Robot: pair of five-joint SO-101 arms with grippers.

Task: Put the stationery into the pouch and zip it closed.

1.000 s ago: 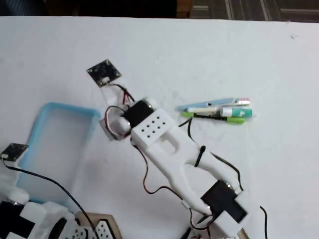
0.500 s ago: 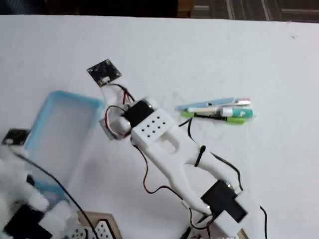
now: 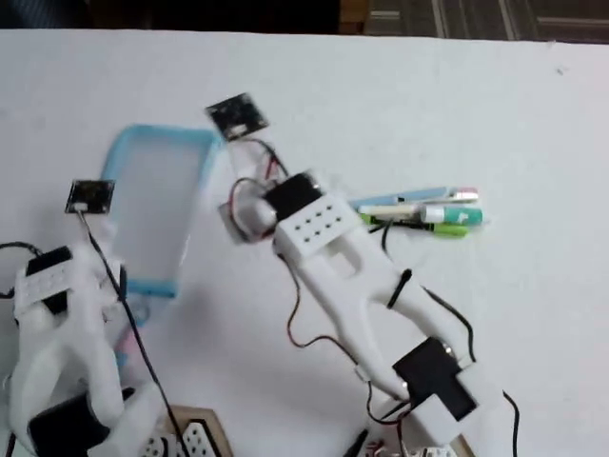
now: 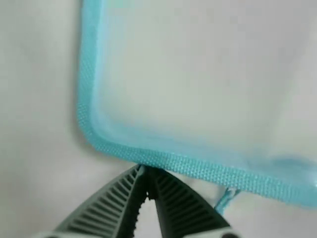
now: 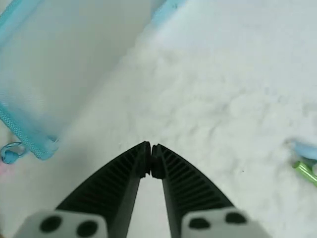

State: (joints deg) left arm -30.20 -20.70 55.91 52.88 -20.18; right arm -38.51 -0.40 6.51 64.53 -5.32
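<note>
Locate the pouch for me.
In the high view the pouch lies left of centre, its near edge pinched by the left gripper; the pens lie off to its right.

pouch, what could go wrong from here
The left gripper meets the pouch only at its thin blue trim, so the contact may slip. The pens lie right beside the right arm, which might nudge or scatter them.

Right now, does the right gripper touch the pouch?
Apart. In the right wrist view, bare table lies between the tips of the shut right gripper and the pouch.
</note>
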